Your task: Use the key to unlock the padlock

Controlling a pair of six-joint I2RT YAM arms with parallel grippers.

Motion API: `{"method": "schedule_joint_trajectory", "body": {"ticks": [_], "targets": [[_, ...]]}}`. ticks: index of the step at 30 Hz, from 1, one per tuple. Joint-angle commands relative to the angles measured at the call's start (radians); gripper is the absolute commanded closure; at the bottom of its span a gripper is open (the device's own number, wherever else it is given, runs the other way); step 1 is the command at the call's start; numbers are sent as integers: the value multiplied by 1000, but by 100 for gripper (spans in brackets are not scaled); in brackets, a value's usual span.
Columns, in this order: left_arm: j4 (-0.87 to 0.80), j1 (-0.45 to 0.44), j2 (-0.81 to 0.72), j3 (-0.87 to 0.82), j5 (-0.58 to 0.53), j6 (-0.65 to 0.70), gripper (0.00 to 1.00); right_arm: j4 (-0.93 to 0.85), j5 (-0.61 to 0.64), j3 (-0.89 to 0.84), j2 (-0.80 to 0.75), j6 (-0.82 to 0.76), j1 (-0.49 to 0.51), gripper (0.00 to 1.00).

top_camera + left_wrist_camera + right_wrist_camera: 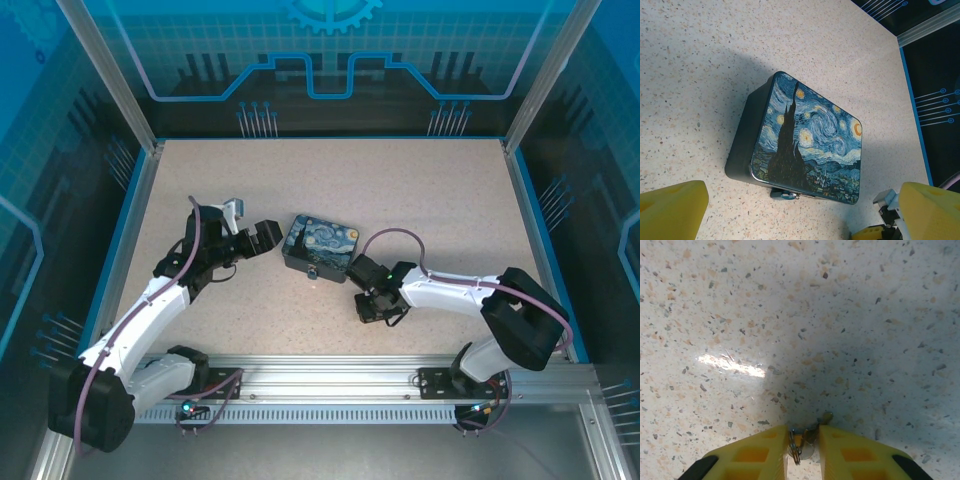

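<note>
Though tiny, key (811, 432) between right fingers (758, 454).

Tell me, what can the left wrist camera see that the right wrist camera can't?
Left wrist camera: the painted tin box with the little padlock on its front side, and the left hand wide open. Right wrist camera: the right hand closing on the key. Both: the speckled table and yellow fingers.

L gripper (263, 237) beside tin (321, 247); R gripper (373, 310) near
</note>
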Motion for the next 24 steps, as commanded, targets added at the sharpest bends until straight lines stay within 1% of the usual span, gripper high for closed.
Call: {"method": "schedule_joint_trajectory", "body": {"ticks": [1, 9, 12, 14, 18, 21, 24], "targets": [[-17, 5, -13, 17, 7, 4, 1, -6, -11, 4, 18, -8, -6, 79], [-23, 5, -13, 18, 2, 10, 1, -12, -13, 11, 23, -14, -4, 91], [-33, 5, -14, 23, 0, 17, 1, -20, -4, 17, -4, -32, -4, 97], [-43, 5, -17, 31, 0, 19, 1, -17, 6, 20, -29, -66, -5, 99], [-78, 5, -27, 56, 10, 18, 1, 16, 11, 47, -91, -206, -5, 100], [-118, 5, -27, 86, 52, -4, 1, 34, 2, 114, -127, -373, -4, 100], [-133, 5, -28, 104, 109, -77, 1, 21, -3, 212, -135, -558, -5, 100]]}}
